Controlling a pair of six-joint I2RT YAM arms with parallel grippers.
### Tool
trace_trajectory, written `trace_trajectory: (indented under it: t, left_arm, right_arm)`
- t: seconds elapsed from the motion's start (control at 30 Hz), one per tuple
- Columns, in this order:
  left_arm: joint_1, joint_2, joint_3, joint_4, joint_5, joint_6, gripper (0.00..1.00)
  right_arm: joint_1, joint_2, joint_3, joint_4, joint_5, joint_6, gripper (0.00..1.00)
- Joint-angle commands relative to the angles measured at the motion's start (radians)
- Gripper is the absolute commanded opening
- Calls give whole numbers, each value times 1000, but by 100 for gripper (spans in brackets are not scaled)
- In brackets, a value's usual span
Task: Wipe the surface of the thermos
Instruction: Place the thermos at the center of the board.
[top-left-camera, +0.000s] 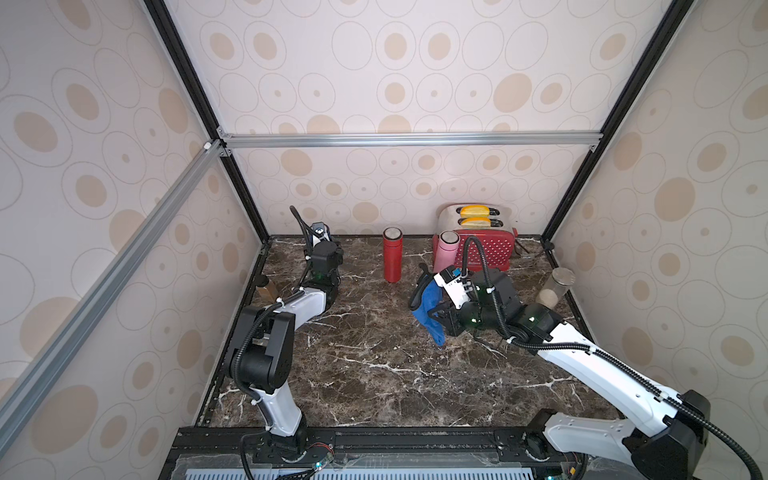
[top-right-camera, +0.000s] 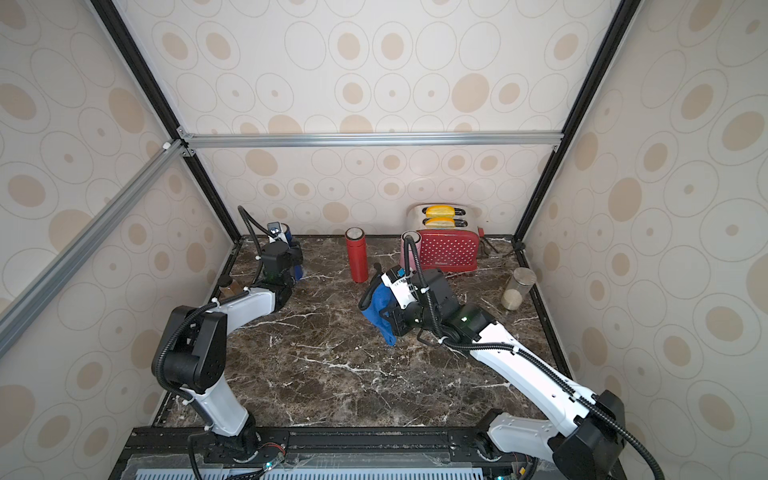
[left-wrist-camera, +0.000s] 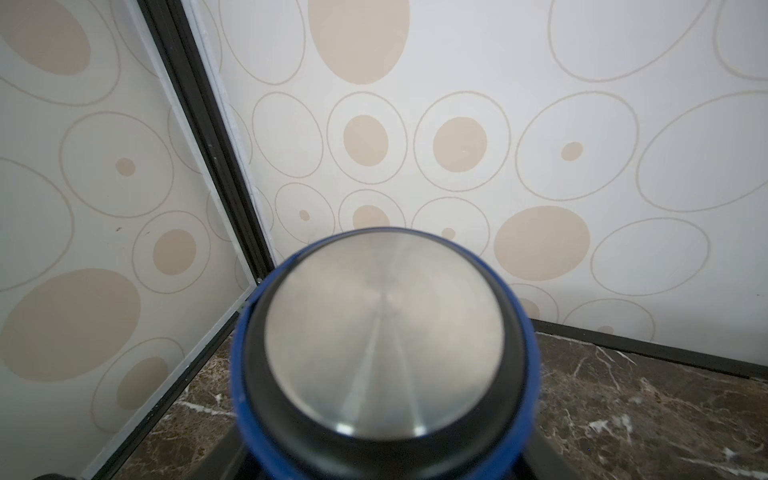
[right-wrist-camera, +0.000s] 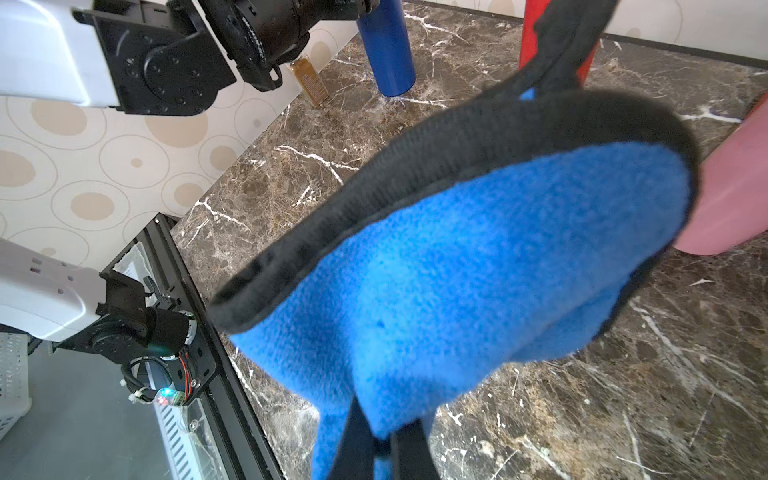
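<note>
Three thermoses stand upright on the marble surface (top-left-camera: 374, 374), and I take the blue one as mine to wipe, since my left arm is on it.

At the far left, a small bottle (right-wrist-camera: 311, 83) of brown stuff stands against the wall. Near it, in the back left corner, is the blue thermos (right-wrist-camera: 386, 45). The left gripper (top-right-camera: 291, 255) is clamped around its upper body, and in the left wrist view the dark jaws sit flush on both flanks. Its steel lid (left-wrist-camera: 384, 336) is on, so I cannot tell what it holds or how heavy it is. I judge it stiff, smooth-walled and slippery, and tall and narrow enough to tip. A hold high up near the lid leaves the wall bare for wiping, though a sideways push low down could pivot it.

Next comes the red thermos (top-left-camera: 392, 255), capped and standing alone mid-back. Then the right gripper (top-left-camera: 438, 313), pinched tight on a soft blue cloth (top-left-camera: 428, 307) with black trim. The cloth hangs limp, well apart from the blue thermos.

Behind it is the pink thermos (top-left-camera: 444, 253), just in front of the red toaster (top-left-camera: 486, 249), which has two yellow slices (top-left-camera: 473, 216) in its slots. At the far right is a lidded glass jar (top-left-camera: 555, 289) with pale grains low inside.
</note>
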Motion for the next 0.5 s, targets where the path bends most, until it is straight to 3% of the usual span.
trace_trajectory:
  t: [0.0, 0.47]
  left_arm:
    - [22, 18, 52, 130, 45, -42, 0]
    - [27, 93, 55, 147, 102, -49, 0]
  right_arm:
    - [10, 21, 35, 14, -4, -5, 0]
    - [10, 47, 53, 15, -7, -1, 0]
